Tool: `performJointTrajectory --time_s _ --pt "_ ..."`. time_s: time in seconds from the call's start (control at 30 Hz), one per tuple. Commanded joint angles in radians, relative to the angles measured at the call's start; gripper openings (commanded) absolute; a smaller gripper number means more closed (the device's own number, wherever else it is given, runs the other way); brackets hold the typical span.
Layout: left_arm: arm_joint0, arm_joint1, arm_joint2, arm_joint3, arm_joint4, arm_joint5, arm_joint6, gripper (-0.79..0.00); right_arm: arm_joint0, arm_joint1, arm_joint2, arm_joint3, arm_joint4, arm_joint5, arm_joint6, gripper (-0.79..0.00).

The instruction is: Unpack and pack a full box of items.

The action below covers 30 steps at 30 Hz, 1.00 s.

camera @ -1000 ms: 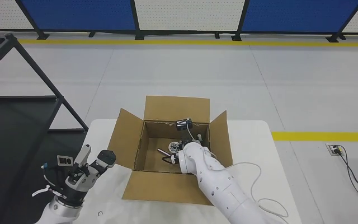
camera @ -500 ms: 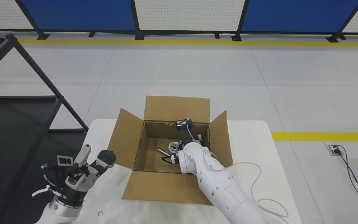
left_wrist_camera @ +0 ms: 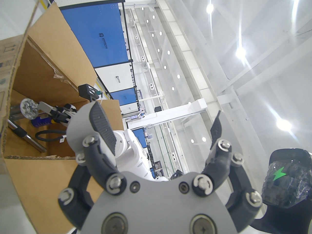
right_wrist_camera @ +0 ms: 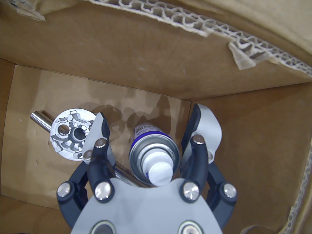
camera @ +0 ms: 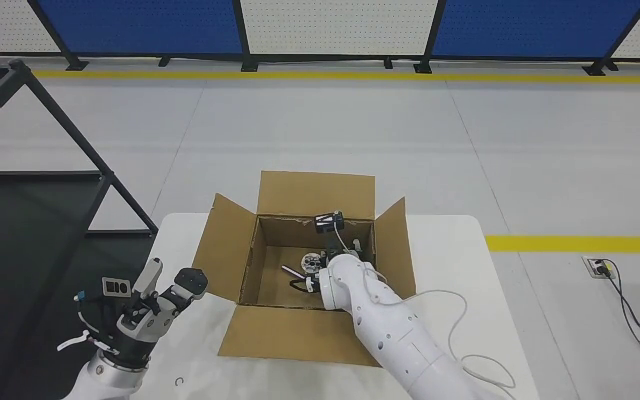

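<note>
Right tool down in cardboard box, spread astride spray can, likely poised to clamp for unpacking | can on box floor beside metal disc, steel rod | left tool spread, held outside box, out of the way

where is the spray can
In the right wrist view the can is in the box, between the open fingers of the right gripper, next to the metal disc.

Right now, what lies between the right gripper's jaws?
A spray can inside the box; the right gripper has its jaws open around it. The right wrist view shows this.
</note>
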Motion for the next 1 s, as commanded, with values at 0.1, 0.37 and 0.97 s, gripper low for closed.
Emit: performJointTrajectory --time_s 0.1,0.37,0.97 --pt "0.000 0.000 0.000 0.000 0.000 0.000 0.000 0.000 0.000 0.000 0.000 0.000 0.000 0.000 0.000 -0.154" --pt "0.000 0.000 0.000 0.000 0.000 0.000 0.000 0.000 0.000 0.000 0.000 0.000 0.000 0.000 0.000 -0.154" --pt "0.005 -0.017 0.066 0.037 0.057 -0.109 0.092 0.000 -0.126 0.043 0.099 -0.185 -0.059 -0.064 -0.140 0.000"
